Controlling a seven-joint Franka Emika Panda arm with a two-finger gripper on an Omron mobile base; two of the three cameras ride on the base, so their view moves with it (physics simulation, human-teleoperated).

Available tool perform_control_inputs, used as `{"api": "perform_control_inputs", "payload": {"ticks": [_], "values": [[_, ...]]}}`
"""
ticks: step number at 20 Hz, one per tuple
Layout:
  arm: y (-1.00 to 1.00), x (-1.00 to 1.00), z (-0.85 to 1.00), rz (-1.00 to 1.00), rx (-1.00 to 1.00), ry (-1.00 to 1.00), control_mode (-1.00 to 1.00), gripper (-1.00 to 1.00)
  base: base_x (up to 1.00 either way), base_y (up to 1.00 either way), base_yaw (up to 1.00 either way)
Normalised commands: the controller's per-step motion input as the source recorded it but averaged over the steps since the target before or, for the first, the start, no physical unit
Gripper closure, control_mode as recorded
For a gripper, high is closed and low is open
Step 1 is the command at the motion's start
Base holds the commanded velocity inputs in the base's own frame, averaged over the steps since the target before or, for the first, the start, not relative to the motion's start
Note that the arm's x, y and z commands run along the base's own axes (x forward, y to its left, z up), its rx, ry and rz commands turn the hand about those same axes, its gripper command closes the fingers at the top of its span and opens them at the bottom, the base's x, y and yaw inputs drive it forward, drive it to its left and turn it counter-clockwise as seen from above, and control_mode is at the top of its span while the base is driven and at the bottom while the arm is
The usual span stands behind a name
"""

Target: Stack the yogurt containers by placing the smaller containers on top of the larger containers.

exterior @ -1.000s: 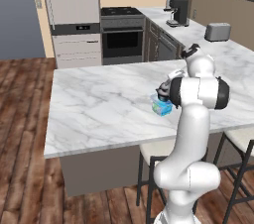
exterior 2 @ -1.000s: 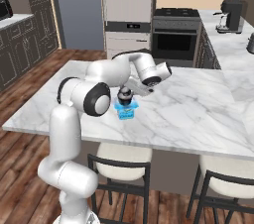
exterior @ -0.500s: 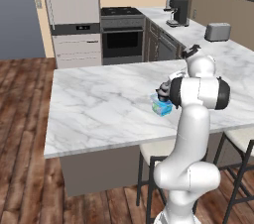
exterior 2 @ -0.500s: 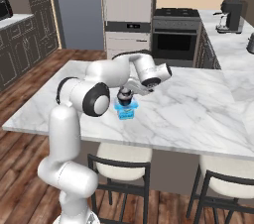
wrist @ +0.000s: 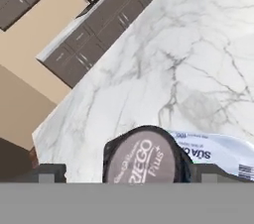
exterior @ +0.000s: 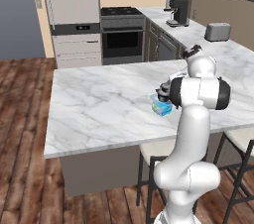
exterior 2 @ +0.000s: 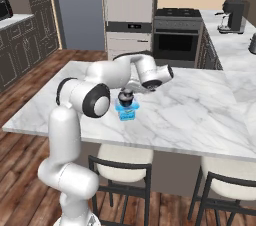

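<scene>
On the marble island stands the light-blue tub point(exterior: 161, 108) point(exterior 2: 126, 113), the larger container. A small dark round cup point(exterior: 163, 94) point(exterior 2: 126, 96) point(wrist: 144, 157) with a pale brownish lid sits on top of it. The tub's label point(wrist: 213, 152) shows to the right under the cup in the hand view. My gripper point(exterior 2: 131, 90) point(wrist: 131, 174) is open just above and behind the cup. Its two dark fingertips point(wrist: 49, 173) stand wide on either side of the cup, apart from it. In the left base view my own arm hides most of the hand.
The island counter point(exterior: 99, 104) point(exterior 2: 200, 105) spreads wide to the left of the tub in the left base view. Stools point(exterior 2: 122, 162) stand under its near edge. A toaster point(exterior: 218, 31) and a coffee machine point(exterior: 178, 11) sit on the far counter, with the oven point(exterior: 121, 39) to their left.
</scene>
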Motion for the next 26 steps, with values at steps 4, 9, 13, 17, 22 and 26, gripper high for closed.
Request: {"api": "perform_control_inputs", "payload": {"ticks": [4, 9, 13, 17, 22, 26], "values": [[0.00, 0.42, 0.00, 0.00, 0.00, -0.24, -1.00, -1.00, 0.00, 0.00, 0.00], [0.03, 0.34, 0.00, 0.00, 0.00, -0.21, -1.00, -1.00, 0.00, 0.00, 0.00], [0.01, -0.21, 0.66, 0.00, -0.02, -0.10, -1.00, -1.00, 0.00, 0.00, 0.00], [0.00, -0.93, 0.96, -0.17, -0.08, -0.01, -1.00, -1.00, 0.00, 0.00, 0.00], [0.01, -1.00, 0.62, -0.44, -0.17, 0.00, -1.00, -1.00, 0.00, 0.00, 0.00], [0.20, -0.91, 0.57, -0.48, -0.24, 0.01, -1.00, -1.00, 0.00, 0.00, 0.00]]}}
